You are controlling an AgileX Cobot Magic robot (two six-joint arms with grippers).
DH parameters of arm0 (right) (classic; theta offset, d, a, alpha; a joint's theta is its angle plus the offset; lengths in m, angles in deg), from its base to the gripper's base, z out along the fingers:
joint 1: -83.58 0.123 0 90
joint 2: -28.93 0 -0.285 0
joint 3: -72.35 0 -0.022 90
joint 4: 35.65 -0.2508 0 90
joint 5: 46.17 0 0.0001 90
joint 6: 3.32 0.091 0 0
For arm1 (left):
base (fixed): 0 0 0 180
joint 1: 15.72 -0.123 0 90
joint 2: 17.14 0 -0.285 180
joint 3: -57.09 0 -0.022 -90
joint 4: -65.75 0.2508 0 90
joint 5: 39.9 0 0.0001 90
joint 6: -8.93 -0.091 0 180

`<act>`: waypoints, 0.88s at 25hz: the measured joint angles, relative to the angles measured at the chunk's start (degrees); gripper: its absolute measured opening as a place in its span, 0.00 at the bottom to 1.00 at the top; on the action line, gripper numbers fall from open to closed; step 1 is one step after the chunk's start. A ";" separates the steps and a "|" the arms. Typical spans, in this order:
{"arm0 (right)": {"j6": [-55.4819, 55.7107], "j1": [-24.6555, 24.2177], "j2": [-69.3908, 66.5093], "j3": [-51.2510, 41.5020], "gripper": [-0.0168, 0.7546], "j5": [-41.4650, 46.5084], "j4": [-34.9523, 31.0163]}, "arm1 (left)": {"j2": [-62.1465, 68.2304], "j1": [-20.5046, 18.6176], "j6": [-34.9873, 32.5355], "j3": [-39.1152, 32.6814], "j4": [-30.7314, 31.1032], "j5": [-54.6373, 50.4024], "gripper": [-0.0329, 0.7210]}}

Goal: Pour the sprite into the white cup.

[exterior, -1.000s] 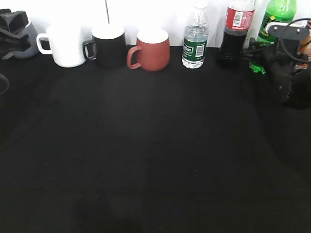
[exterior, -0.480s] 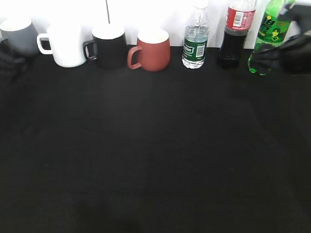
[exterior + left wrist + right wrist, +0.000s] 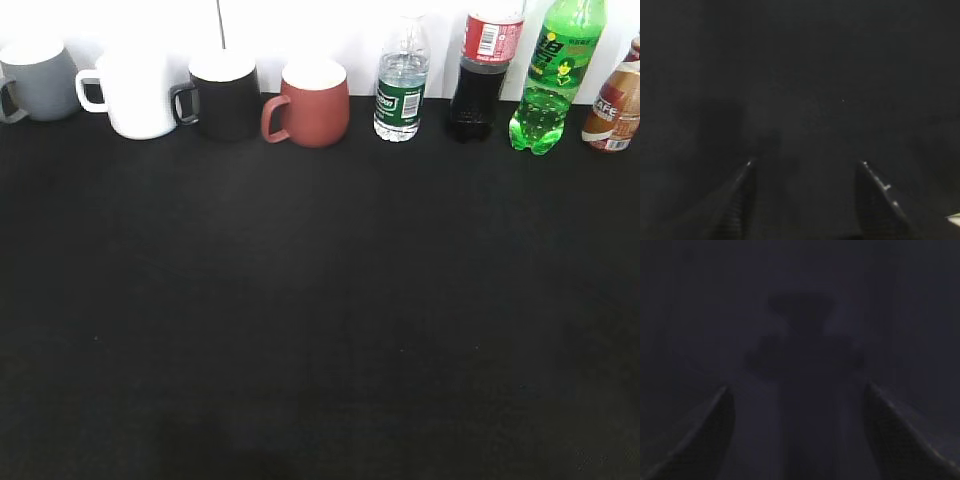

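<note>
The sprite (image 3: pixel 553 80), a tall bright-green bottle, stands upright at the back right of the black table. The white cup (image 3: pixel 133 92) stands at the back left, handle to the left. Neither arm shows in the exterior view. In the left wrist view my left gripper (image 3: pixel 806 164) is open and empty over bare black cloth. In the right wrist view my right gripper (image 3: pixel 799 390) is open and empty over dark cloth. Neither wrist view shows the bottle or the cup.
Along the back stand a grey mug (image 3: pixel 38 78), a black mug (image 3: pixel 222 93), a reddish-brown mug (image 3: pixel 311 102), a clear water bottle (image 3: pixel 402 80), a dark cola bottle (image 3: pixel 482 70) and a brown bottle (image 3: pixel 613 108) at the right edge. A white wall lies behind them.
Both arms have drawn back out of the exterior view. The right gripper left the sprite, which stands free. The grey mug and the brown bottle are now uncovered.
</note>
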 joint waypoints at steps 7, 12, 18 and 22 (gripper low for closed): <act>0.31 0.00 35.47 -12.83 0.78 3.37 1.27 | -29.36 0.00 0.00 -13.51 0.38 3.52 0.66; 0.31 0.00 36.46 -18.02 0.78 1.27 1.27 | -30.34 0.00 0.00 -17.55 1.17 6.06 0.66; 0.31 0.00 36.46 -19.48 0.78 -1.89 1.27 | -30.34 0.00 0.00 -17.62 1.17 6.22 0.66; 0.31 0.00 36.46 -19.48 0.78 -1.89 1.27 | -30.34 0.00 0.00 -17.62 1.17 6.22 0.66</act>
